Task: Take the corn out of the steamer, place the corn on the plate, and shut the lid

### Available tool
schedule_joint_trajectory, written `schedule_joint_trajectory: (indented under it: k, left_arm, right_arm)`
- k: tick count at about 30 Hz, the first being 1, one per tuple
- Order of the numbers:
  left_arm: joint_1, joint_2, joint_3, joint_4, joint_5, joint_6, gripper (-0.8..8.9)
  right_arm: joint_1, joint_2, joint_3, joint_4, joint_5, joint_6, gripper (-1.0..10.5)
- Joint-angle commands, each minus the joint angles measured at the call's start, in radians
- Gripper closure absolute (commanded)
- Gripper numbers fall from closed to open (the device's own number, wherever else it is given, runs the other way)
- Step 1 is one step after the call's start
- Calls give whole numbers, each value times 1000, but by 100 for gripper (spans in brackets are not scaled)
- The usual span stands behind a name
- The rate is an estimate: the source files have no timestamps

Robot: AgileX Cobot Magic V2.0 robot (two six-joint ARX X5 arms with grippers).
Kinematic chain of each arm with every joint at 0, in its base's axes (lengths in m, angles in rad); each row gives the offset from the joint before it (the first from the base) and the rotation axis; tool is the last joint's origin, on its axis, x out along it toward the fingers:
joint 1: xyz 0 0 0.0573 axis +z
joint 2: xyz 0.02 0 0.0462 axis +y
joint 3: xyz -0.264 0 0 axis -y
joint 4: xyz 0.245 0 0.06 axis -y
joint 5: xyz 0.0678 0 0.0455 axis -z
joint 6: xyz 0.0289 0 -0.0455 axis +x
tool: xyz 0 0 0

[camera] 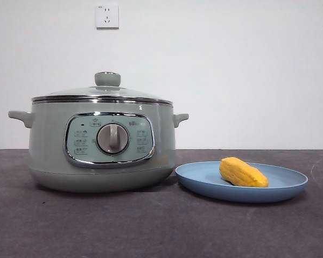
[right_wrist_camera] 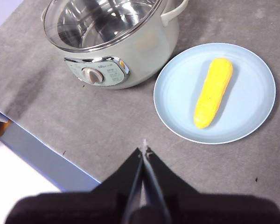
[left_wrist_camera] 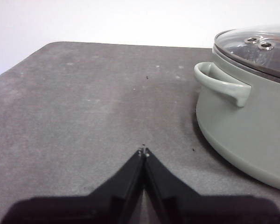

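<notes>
The pale green steamer point(camera: 102, 145) stands at the left of the table with its glass lid point(camera: 105, 92) sitting on the rim. The yellow corn point(camera: 242, 172) lies on the light-blue plate point(camera: 290, 185) to the steamer's right. From the right wrist view the corn point(right_wrist_camera: 213, 92) rests lengthwise on the plate point(right_wrist_camera: 177, 105), and the steamer point(right_wrist_camera: 130, 42) is beside it. My right gripper point(right_wrist_camera: 144, 151) hangs shut and empty above the table in front of the plate. Shut and empty too, my left gripper point(left_wrist_camera: 143, 151) hovers over bare table beside the steamer's handle point(left_wrist_camera: 221, 84). Neither arm shows in the front view.
The grey table mat point(camera: 151, 226) covers the table, and its edge point(right_wrist_camera: 42, 156) shows in the right wrist view. A white wall with a socket point(camera: 107, 16) stands behind.
</notes>
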Motion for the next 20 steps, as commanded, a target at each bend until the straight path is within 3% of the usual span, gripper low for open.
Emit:
schedule_joint_trajectory:
  k: [1, 5, 11, 20]
  left_arm:
    - [3, -3, -14, 7, -2, -6, 816]
    - [3, -3, -14, 7, -2, -7, 816]
    - [3, -3, -14, 7, -2, -6, 816]
    - [3, -3, -14, 7, -2, -6, 816]
  right_arm:
    - [-1, -5, -5, 10, 5, -15, 946]
    - [-49, -50, -6, 62, 61, -59, 946]
    - [-214, -186, -81, 279, 24, -78, 946]
    - [-356, -439, -489, 755, 26, -100, 946]
